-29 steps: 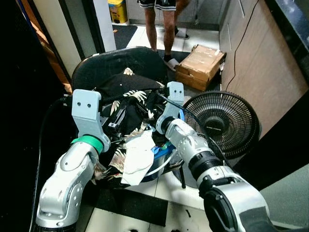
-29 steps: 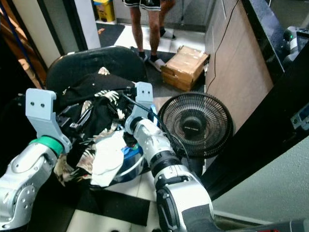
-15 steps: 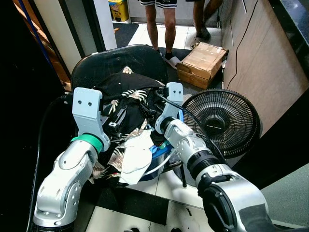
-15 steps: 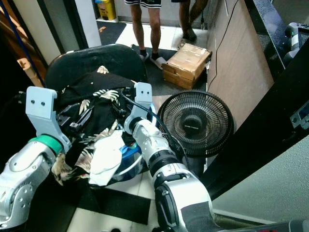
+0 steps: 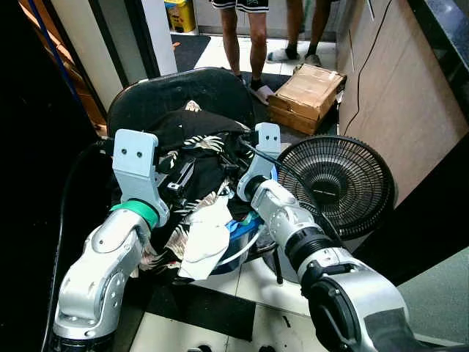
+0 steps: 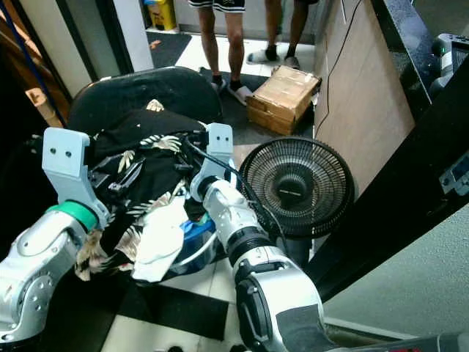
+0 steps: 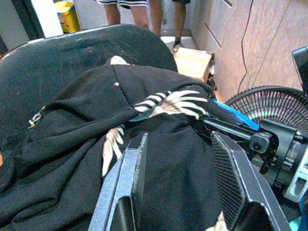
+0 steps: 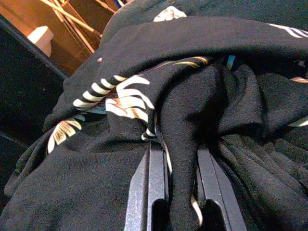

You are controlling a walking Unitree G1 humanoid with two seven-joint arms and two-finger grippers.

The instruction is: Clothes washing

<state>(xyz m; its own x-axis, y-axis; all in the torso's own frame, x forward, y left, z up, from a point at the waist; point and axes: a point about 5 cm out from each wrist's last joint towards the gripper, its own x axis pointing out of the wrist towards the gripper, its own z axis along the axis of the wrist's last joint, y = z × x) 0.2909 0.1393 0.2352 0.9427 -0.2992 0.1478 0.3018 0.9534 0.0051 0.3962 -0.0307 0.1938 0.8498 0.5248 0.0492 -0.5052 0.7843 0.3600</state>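
Working from our left, we are holding the left gripper with its fingers spread wide, and black cloth of the shirt is lying between them without being pinched. The shirt, black with pale leaf prints, is draped over a heap of clothes in the basket, on the seat of the dark chair, with a white cloth hanging off the heap's near side. Further right, our right gripper is pinching a fold of the shirt, its fingers nearly together with the cloth bunched between them. We are judging that we are gathering the shirt to lift it out for washing. To do this well, we are thinking the left fingers should close on a thick fold before either arm rises, and both arms should lift evenly so the white cloth is not dragged out. On the far right the fan is standing just beside the basket, so we are keeping the right elbow off its grille. A person's legs are standing beyond the chair.
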